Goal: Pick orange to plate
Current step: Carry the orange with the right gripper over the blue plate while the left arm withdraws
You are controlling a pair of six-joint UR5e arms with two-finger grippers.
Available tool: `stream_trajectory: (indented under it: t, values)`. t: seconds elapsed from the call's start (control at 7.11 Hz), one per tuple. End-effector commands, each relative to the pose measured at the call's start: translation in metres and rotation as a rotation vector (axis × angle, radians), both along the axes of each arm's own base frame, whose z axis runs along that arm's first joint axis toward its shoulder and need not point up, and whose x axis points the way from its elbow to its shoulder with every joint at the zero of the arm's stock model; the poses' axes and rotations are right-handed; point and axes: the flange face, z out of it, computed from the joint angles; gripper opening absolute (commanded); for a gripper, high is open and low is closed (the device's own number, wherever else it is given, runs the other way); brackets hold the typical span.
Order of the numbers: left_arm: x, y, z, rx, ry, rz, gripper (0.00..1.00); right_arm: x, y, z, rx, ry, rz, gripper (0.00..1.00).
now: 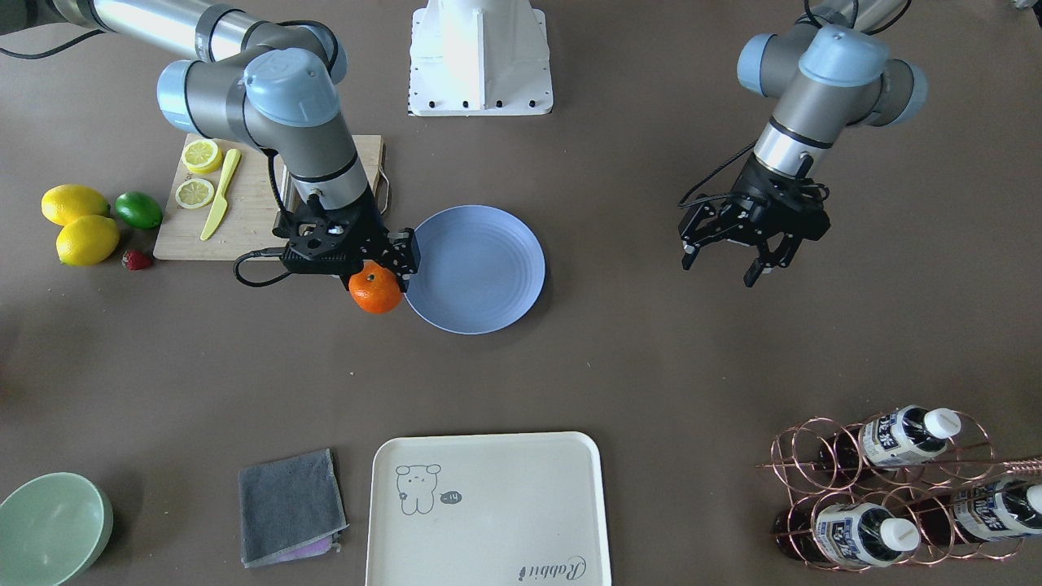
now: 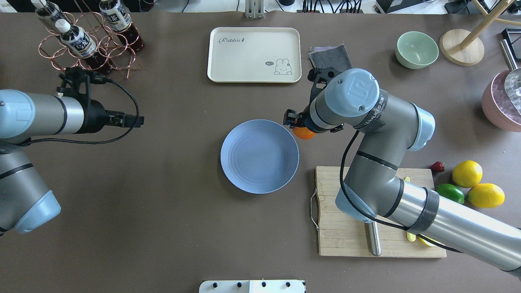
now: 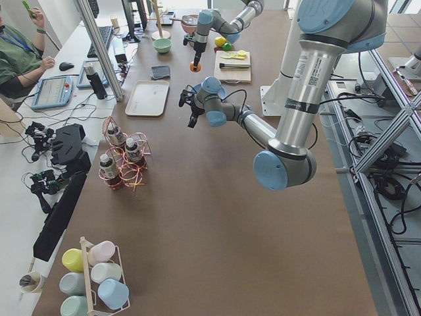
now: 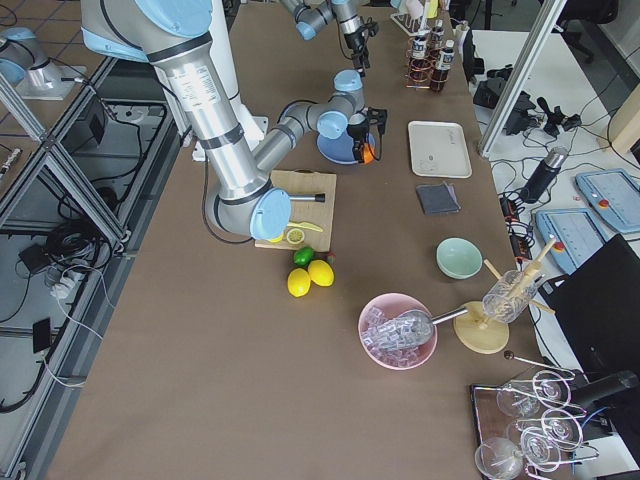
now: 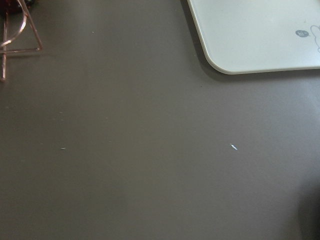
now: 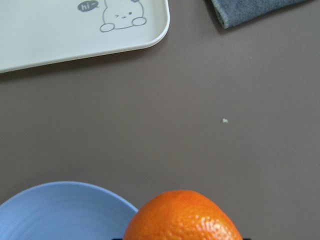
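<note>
The orange (image 1: 375,293) hangs in my right gripper (image 1: 373,275), which is shut on it from above. It is just beside the rim of the pale blue plate (image 1: 480,268), on the side toward the cutting board, and looks lifted off the table. From overhead the orange (image 2: 303,133) peeks out under the right wrist, next to the plate (image 2: 259,156). The right wrist view shows the orange (image 6: 183,216) at the bottom edge and a piece of the plate (image 6: 60,210) beside it. My left gripper (image 1: 727,264) hovers open and holds nothing, well away from the plate.
A cutting board (image 1: 252,228) with lemon slices and a yellow knife lies behind the right gripper. Two lemons (image 1: 75,221), a lime (image 1: 138,210) and a strawberry (image 1: 137,260) lie beside it. A cream tray (image 1: 488,509), grey cloth (image 1: 289,505), green bowl (image 1: 49,529) and bottle rack (image 1: 895,488) line the operators' side.
</note>
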Motion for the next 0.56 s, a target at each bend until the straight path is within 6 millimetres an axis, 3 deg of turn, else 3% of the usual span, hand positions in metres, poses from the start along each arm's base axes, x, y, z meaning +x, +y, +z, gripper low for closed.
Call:
stream_trajectory:
  t: [0.0, 0.28, 0.42]
  values:
    - [-0.071, -0.019, 0.029, 0.020, -0.035, -0.061, 0.98, -0.049, 0.037, -0.039, 0.028, 0.013, -0.007, 0.00]
    - [-0.106, -0.030, 0.039, -0.020, -0.032, -0.085, 0.98, -0.085, 0.044, -0.042, 0.038, 0.040, -0.015, 0.00]
    - [-0.140, -0.040, 0.043, -0.067, 0.011, -0.063, 0.98, -0.101, 0.045, -0.036, 0.035, 0.064, -0.011, 0.00]
